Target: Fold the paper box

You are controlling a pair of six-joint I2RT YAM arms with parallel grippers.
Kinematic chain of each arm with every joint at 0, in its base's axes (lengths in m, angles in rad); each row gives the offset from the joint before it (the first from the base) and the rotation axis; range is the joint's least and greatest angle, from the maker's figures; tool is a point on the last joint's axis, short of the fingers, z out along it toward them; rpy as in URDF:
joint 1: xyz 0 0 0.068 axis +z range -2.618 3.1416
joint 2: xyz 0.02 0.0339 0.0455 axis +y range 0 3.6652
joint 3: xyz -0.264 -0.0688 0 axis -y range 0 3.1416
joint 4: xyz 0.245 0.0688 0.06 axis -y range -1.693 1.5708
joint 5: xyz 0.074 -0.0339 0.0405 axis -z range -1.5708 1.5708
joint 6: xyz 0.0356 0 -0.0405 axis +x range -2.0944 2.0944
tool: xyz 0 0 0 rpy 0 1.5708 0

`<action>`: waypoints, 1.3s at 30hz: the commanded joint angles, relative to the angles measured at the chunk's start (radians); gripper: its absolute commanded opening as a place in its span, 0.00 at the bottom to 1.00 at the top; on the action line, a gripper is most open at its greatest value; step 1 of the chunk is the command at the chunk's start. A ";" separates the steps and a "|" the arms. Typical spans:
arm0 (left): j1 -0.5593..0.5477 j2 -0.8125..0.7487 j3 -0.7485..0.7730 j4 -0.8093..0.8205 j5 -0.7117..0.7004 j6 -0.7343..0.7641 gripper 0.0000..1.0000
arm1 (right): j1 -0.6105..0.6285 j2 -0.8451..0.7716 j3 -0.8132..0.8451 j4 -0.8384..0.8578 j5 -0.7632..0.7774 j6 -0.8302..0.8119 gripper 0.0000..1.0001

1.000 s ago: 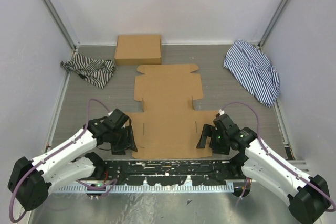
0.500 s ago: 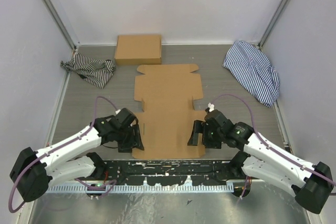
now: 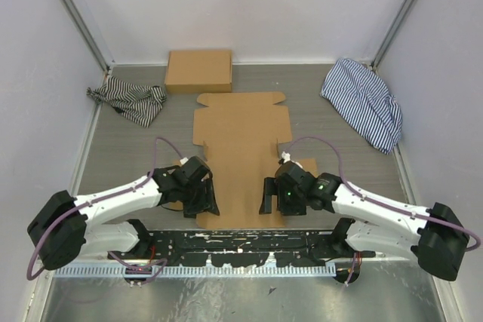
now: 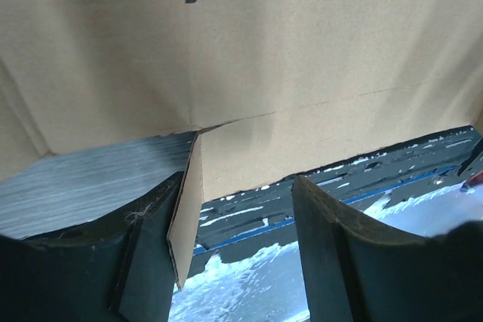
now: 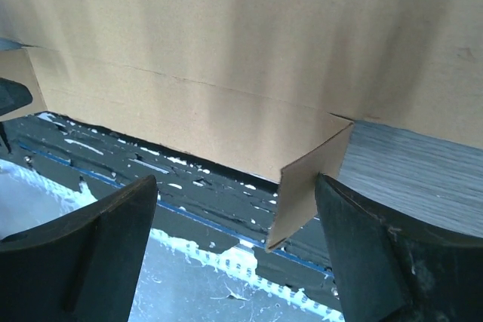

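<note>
Left gripper (image 3: 205, 203) and right gripper (image 3: 268, 197), both spread, flank the near end of the box (image 3: 241, 130), whose long axis runs away between them; the left wrist view shows a raised flap (image 4: 185, 216) just beside one finger (image 4: 143, 262), and the right wrist view shows the same with its own flap (image 5: 309, 182).

left arm (image 3: 121, 194) low | left fingers (image 4: 343, 258) spread | right arm (image 3: 377, 205) low | right fingers (image 5: 83, 250) spread

Nothing to read anywhere: the paper box (image 3: 241, 137) shows plain brown board, the other cardboard box (image 3: 198, 71) is just as bare, and no lettering shows on the counter (image 3: 136, 148)
</note>
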 commanded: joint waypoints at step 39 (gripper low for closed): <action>-0.097 -0.277 0.175 -0.403 -0.362 -0.028 0.65 | 0.140 -0.102 0.113 -0.383 0.437 0.137 0.83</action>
